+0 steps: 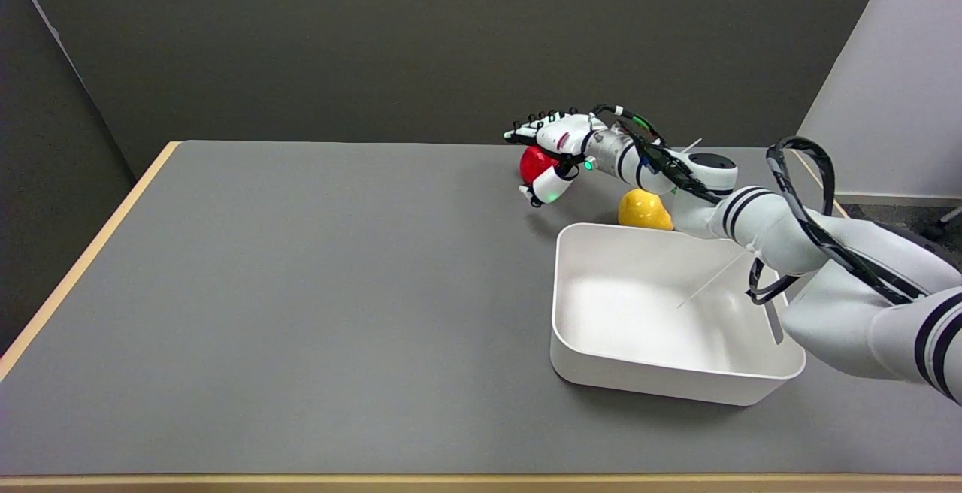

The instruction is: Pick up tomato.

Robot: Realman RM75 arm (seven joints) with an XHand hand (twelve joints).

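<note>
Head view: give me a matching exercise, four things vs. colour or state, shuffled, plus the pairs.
Things:
1. tomato
2. pear
3. bin
4. robot hand

States:
A. white, nothing in it
B. yellow, on the table behind the bin
C. fingers spread over the tomato
D. red, partly hidden by the robot hand

Pairs: 1-D, 2-B, 3-A, 4-C

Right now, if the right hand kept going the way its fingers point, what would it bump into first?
Probably nothing on the table. The right hand points left, with the tomato already between its fingers and thumb. Past that, only bare table shows, though depth is hard to judge here.
</note>
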